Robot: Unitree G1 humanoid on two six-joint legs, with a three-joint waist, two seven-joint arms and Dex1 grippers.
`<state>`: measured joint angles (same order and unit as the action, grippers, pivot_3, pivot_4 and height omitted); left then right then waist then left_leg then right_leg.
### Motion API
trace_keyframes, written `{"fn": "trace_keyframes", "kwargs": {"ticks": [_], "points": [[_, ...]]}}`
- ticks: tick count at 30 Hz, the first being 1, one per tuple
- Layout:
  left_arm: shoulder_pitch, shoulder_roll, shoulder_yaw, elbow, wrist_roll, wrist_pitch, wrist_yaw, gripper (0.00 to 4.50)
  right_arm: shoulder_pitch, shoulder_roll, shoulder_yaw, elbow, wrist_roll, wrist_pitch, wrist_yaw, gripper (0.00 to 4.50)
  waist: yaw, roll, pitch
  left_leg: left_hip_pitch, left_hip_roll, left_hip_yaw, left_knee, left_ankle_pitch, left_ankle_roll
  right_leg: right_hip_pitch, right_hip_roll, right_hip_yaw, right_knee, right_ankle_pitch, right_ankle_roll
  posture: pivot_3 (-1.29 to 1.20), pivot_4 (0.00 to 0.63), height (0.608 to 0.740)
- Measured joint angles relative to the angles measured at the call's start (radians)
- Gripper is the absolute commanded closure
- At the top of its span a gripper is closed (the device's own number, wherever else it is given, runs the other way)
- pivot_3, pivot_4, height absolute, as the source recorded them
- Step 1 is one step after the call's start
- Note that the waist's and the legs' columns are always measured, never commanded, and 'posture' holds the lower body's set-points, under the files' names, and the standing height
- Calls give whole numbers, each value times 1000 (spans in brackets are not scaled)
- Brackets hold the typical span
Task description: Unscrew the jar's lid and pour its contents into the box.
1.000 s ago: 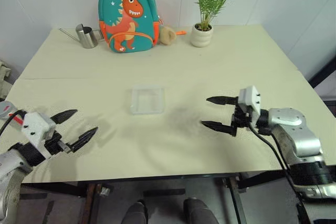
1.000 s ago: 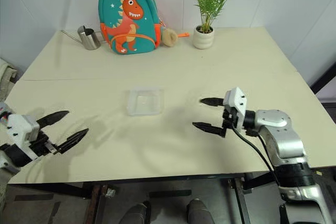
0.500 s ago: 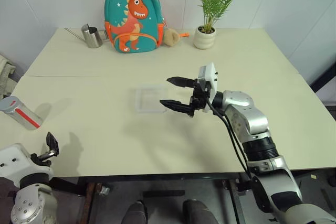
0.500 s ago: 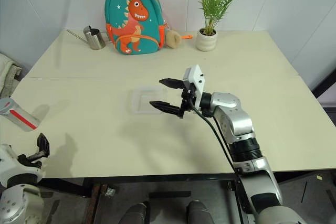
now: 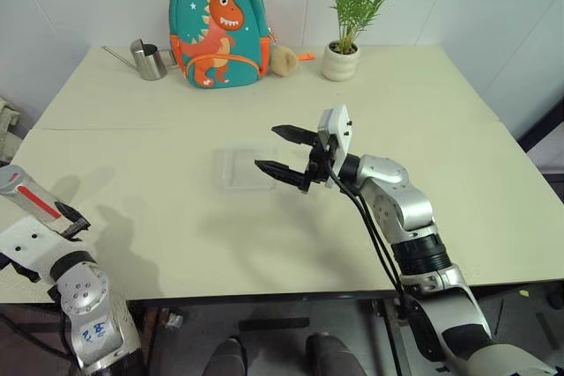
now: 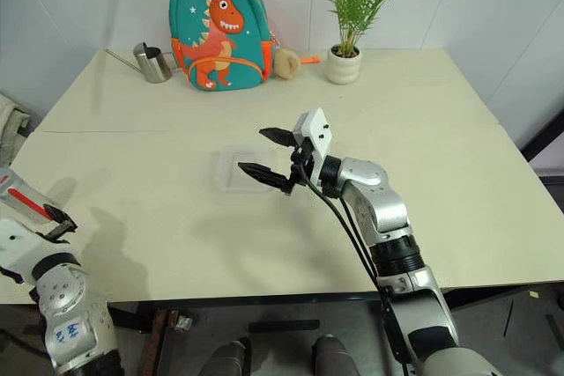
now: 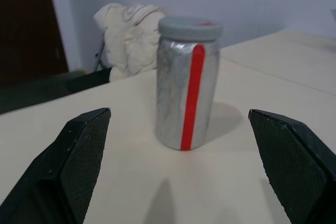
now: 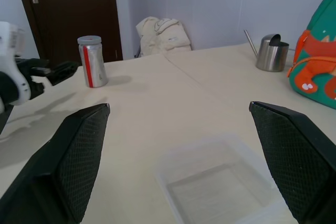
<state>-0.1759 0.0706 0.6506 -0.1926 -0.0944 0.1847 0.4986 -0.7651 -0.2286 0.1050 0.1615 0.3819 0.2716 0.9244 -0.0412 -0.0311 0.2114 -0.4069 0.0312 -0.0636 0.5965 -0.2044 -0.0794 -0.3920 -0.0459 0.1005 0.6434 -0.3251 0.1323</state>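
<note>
We seem to be in a plain indoor room set up for trials: a bare cream worktop (image 5: 397, 103) against white walls, a dark door (image 8: 68, 9), with a child's dinosaur backpack (image 5: 217, 24), potted plant (image 5: 344, 33) and steel watering can (image 5: 147, 59) as props.

The right gripper (image 5: 284, 150) has swung in beside the box (image 5: 243, 167); the left gripper (image 5: 69, 220) now faces the jar (image 7: 186, 83).

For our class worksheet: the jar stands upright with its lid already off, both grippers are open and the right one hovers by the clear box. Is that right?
Not quite. The lid is on the jar, as the left wrist view shows. The rest holds: the left gripper and right gripper are open, the right one by the box.
</note>
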Motion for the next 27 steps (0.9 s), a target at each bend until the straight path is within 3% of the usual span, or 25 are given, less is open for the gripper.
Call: {"fn": "trace_keyframes", "kwargs": {"ticks": [8,18,27], "points": [[-122,161,-3,217,-3,-24,-41,21,16,-8,1,-44,0,18,-5,0,-4,0,0,0,0,0,-1,0,0,0,0,0,0,0,0,0,150,740],[-185,214,21,313,-20,-36,-6,21,47,3,3,-101,2,42,-25,0,-7,0,0,0,0,0,-1,0,-1,0,0,0,0,0,0,0,150,740],[-246,326,3,471,-12,-72,-13,21,78,2,3,-135,3,63,-54,0,-11,0,0,0,0,0,-2,0,-1,-1,0,0,0,0,0,0,150,740]]}}
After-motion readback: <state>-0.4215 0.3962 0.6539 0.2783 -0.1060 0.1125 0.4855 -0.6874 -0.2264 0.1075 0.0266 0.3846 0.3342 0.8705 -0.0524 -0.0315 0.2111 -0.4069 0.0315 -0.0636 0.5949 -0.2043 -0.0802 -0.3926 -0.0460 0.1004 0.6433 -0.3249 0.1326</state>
